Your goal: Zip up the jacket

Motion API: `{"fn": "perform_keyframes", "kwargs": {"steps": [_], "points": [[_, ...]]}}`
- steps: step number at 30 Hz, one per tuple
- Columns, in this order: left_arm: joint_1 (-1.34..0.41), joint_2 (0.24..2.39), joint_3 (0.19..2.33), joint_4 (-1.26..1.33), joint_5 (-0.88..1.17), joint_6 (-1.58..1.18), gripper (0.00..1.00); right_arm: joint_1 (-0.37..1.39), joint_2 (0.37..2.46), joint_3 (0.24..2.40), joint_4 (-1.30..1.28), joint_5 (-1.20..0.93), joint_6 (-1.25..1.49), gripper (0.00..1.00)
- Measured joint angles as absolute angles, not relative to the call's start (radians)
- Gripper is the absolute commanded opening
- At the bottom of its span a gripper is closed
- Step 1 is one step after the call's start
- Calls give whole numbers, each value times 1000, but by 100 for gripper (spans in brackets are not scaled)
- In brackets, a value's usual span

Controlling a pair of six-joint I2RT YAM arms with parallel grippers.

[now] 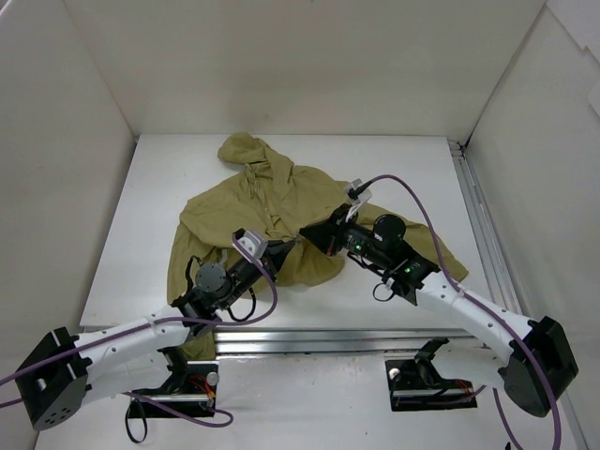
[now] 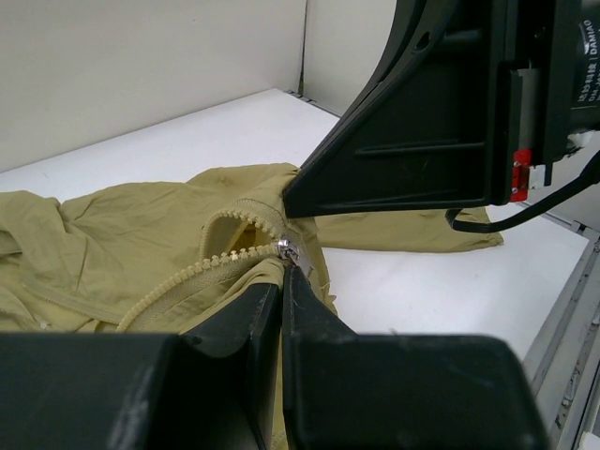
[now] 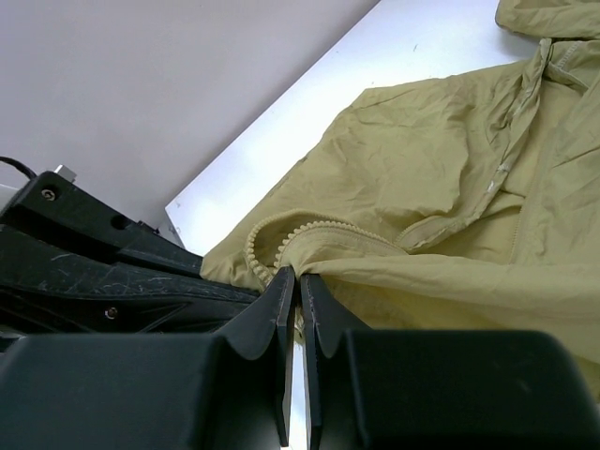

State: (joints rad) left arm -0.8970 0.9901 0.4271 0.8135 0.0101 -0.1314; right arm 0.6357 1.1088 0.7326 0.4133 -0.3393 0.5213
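The olive-khaki hooded jacket (image 1: 272, 211) lies crumpled on the white table, hood toward the far wall. My left gripper (image 1: 286, 248) and right gripper (image 1: 312, 234) meet at its lower front hem. In the left wrist view my left gripper (image 2: 283, 272) is shut on the jacket's hem just below the metal zipper slider (image 2: 286, 247), with the toothed zipper (image 2: 187, 277) running left. In the right wrist view my right gripper (image 3: 297, 277) is shut on the jacket edge beside a curled loop of zipper teeth (image 3: 281, 230).
White walls enclose the table on three sides. A metal rail (image 1: 483, 230) runs along the right edge. A jacket sleeve (image 1: 441, 248) lies under my right arm. Purple cables loop over both arms.
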Motion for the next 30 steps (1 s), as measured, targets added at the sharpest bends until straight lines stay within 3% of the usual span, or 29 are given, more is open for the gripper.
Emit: {"fn": "perform_keyframes", "kwargs": {"steps": [21,30], "points": [[-841,1075,429,830,115,-199,0,626,1181,760,403,-351,524,0],[-836,1140,431,799,189,-283,0,631,1188,760,269,-313,516,0]]}}
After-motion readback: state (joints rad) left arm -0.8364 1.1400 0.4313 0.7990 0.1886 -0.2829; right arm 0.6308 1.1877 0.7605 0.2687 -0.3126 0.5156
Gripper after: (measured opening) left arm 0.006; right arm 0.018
